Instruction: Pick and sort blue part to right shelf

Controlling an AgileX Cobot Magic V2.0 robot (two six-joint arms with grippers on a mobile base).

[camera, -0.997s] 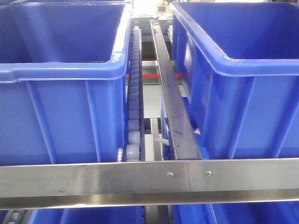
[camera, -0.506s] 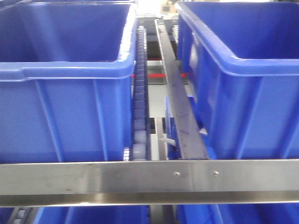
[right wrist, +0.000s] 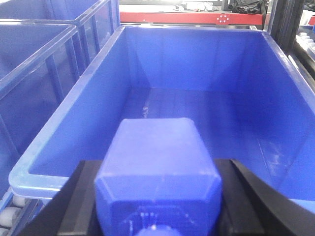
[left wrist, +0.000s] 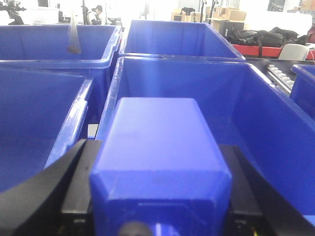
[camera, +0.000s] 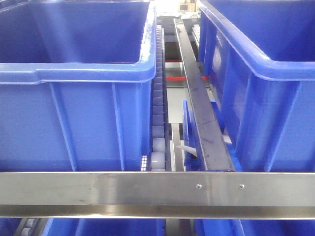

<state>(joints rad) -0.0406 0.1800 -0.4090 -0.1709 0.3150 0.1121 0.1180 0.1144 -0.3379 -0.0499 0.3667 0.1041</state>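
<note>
Compared with a second ago, the front view has slid sideways: the bins, the roller track (camera: 157,123) and the dark steel rail (camera: 202,108) of the right shelf (camera: 147,191) now sit further right in the picture, and the left bin (camera: 74,73) fills more of it while the right bin (camera: 266,73) is cut off sooner at the edge. The shelf's steel crossbar lies a little lower than before. Neither arm shows in this view.

In the left wrist view the left fingers (left wrist: 74,182) are clenched on a blue part (left wrist: 160,162), one black finger pressed to each side of it. Beyond the fingertips lies the open blue bin (left wrist: 197,78), with another bin to the left of the fingers.

In the right wrist view the right fingers (right wrist: 81,196) likewise grip a second blue part (right wrist: 157,172) from both sides, and ahead of and below them is a large blue bin (right wrist: 197,73) whose floor is bare.

Both held parts are seen end-on and cut off by the bottom edge, so their shoulders and caps are hard to make out; only a rounded bit shows at the bottom of each. The fingertips themselves show on either side of the parts. Whether either part is the taller or the squatter one cannot be told.
</note>
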